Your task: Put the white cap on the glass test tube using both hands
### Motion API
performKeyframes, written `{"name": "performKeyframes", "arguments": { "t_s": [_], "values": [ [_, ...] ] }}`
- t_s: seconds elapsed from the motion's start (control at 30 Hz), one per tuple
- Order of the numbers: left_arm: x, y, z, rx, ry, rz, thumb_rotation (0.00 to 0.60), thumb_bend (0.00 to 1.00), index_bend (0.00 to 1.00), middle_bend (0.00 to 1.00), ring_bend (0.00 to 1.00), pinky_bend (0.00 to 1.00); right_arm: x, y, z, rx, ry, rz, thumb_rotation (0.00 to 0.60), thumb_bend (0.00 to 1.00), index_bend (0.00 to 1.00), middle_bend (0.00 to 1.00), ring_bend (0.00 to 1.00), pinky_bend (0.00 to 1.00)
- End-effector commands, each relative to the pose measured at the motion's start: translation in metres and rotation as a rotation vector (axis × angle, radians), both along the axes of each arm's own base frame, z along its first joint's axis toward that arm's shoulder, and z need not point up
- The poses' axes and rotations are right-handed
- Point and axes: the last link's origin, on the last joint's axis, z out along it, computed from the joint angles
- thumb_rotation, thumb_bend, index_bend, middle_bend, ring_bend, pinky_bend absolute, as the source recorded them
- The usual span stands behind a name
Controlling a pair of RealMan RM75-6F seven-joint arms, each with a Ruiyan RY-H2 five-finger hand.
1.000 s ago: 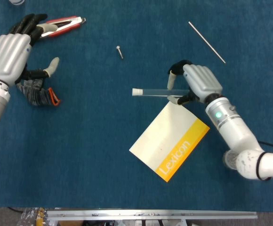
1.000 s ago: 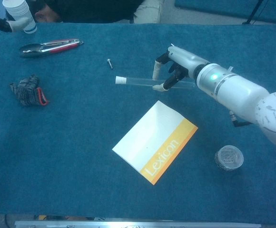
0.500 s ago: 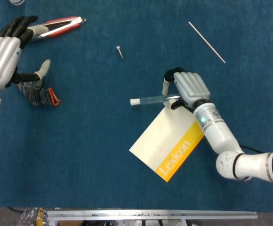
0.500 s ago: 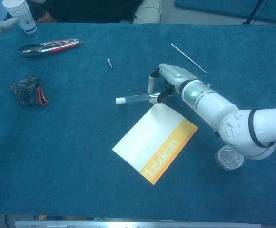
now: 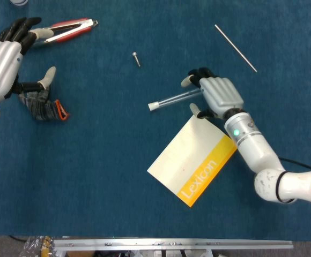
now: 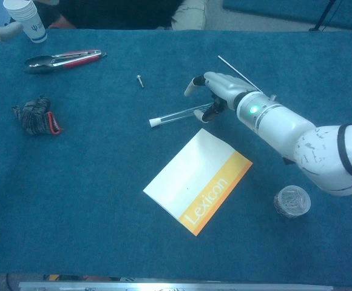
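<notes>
The glass test tube [image 5: 176, 98] [image 6: 182, 114] lies slanted on the blue cloth, with the white cap [image 5: 153, 106] [image 6: 155, 122] on its left end. My right hand [image 5: 215, 95] [image 6: 224, 91] hovers over the tube's right end, which slips under the palm. Its fingers are spread and the thumb [image 5: 194, 110] stands apart from the glass. My left hand [image 5: 2, 59] is far off at the left edge, fingers apart and holding nothing, above the glove.
A white and yellow Lexicon booklet [image 5: 193, 159] [image 6: 197, 180] lies just below the tube. Also on the cloth: a screw [image 5: 137, 58], a thin metal rod [image 5: 236, 47], red tongs [image 5: 64, 29], a dark glove [image 5: 42, 106], a paper cup [image 6: 25, 18], and a clear round tub of paper clips.
The right hand's fingers have opened off the tube and come down slightly. The tube now lies tilted, capped end lower left. The left hand has barely moved.
</notes>
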Motion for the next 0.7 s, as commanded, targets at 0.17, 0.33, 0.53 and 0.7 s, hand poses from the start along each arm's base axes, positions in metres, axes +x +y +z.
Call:
{"name": "performKeyframes", "arguments": {
  "t_s": [0.17,0.33,0.53,0.7],
  "values": [
    [-0.006,-0.001,0.006,0.02,0.0,0.016,0.405,0.37,0.19,0.07,0.0,0.08,-0.01,-0.005,0.049,-0.089,-0.037,-0.02,0.6,0.38,0.25,0.14,0.05,0.22],
    [-0.014,-0.001,0.013,0.049,-0.012,0.036,0.409,0.37,0.19,0.07,0.0,0.08,-0.032,0.0,0.098,-0.195,-0.014,-0.023,0.6,0.38,0.25,0.15,0.05,0.22],
    [-0.02,-0.009,0.015,0.084,0.031,0.012,0.416,0.37,0.19,0.08,0.0,0.08,-0.06,0.023,0.147,-0.291,0.047,-0.019,0.6,0.38,0.27,0.17,0.06,0.22],
    [-0.029,-0.02,0.014,0.113,0.077,0.006,0.416,0.37,0.19,0.09,0.0,0.08,-0.091,0.05,0.174,-0.341,0.095,-0.049,0.6,0.38,0.29,0.17,0.06,0.22]
  ]
}}
